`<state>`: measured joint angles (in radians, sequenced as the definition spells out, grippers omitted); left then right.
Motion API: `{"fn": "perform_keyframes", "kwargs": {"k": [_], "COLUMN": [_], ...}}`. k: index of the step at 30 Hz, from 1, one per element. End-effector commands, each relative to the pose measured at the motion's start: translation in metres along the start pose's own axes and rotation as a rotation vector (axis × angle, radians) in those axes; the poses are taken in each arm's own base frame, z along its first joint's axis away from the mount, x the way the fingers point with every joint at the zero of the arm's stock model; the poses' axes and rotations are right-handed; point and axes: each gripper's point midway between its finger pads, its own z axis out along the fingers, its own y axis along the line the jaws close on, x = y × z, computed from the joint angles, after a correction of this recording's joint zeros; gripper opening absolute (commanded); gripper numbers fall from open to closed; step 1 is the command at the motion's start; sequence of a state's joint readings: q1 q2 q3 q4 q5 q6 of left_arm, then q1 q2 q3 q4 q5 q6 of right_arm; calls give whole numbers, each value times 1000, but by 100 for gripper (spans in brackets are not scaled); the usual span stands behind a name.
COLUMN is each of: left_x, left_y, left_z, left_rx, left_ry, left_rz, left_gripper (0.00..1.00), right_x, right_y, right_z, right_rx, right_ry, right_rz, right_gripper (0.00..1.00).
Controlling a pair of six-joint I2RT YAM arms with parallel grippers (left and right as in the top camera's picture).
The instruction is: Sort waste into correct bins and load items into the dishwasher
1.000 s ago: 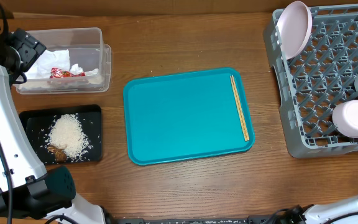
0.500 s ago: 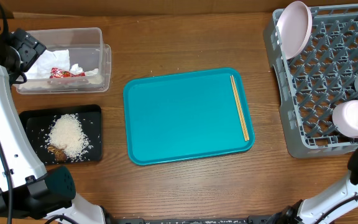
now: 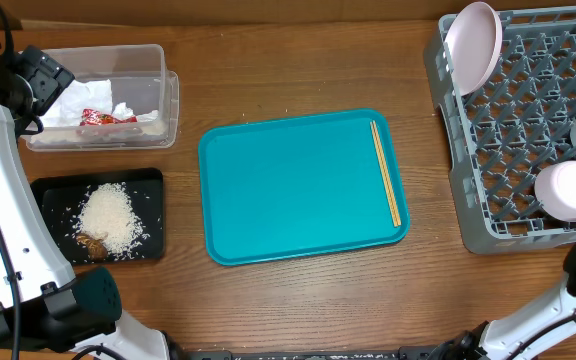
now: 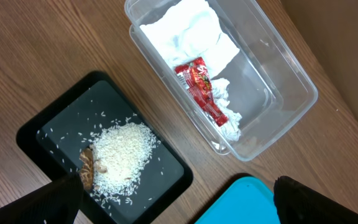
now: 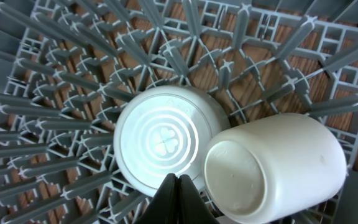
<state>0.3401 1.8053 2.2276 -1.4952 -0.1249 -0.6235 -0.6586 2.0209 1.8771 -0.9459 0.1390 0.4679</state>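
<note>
You have the thin wooden chopsticks point(image 3: 386, 172) lying along the right edge of the smooth teal serving tray point(image 3: 288, 190), on the wood-grain tabletop point(image 3: 298, 70) beside the grey lattice dish rack point(image 3: 508, 130). Your right fingers point(image 5: 176, 196) are pressed together, empty, above an upturned glossy white bowl point(image 5: 157, 140) touching a white cup point(image 5: 278, 165) among the pegs. Your left fingers point(image 4: 58, 200) gape wide, empty, above the clear plastic box with the red wrapper.
</note>
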Motion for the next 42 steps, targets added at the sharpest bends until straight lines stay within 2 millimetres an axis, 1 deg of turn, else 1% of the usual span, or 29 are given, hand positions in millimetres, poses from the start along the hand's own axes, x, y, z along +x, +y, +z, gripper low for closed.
{"fn": "perform_keyframes", "kwargs": {"k": [1,3,5,9,14,18,22,27,30,33,34,38,39,40,42], "left_x": [0,0,0,0,0,0,0,0,0,0,0,0,0,0,0], "left_y": [-2,-2,-2,-2,-2,-2,-2,-1,-1,-1,-2,-2,-2,-1,-1], "left_z": [4,4,4,4,4,4,4,4,4,4,4,4,4,4,4], "left_rx": [-11,-11,-11,-11,-11,-11,-11,-11,-11,-11,-11,-11,-11,-11,-11], "left_ry": [-1,-1,-1,-1,-1,-1,-1,-1,-1,-1,-1,-1,-1,-1,-1], "left_rz": [26,26,26,26,26,26,26,25,25,25,26,26,26,26,25], "left_gripper": [100,100,100,100,100,100,100,100,100,100,100,100,100,100,100], "right_x": [10,12,13,10,10,4,-9,-20,-21,-23,-24,-33,-35,-36,-35], "right_y": [-8,-12,-18,-33,-52,-75,-85,-90,-88,-80,-77,-63,-57,-46,-21], "right_z": [20,26,28,25,20,7,-9,-28,-36,-47,-52,-85,-94,-106,-128], "right_rx": [49,75,103,185,249,328,323,287,251,195,177,69,28,-39,-192], "right_ry": [32,37,37,16,20,3,-16,-41,-35,-31,-36,-73,-77,-76,-62], "right_rz": [-4,-6,-9,27,117,213,248,304,318,326,329,341,338,314,232], "right_gripper": [4,4,4,4,4,4,4,4,4,4,4,4,4,4,10]}}
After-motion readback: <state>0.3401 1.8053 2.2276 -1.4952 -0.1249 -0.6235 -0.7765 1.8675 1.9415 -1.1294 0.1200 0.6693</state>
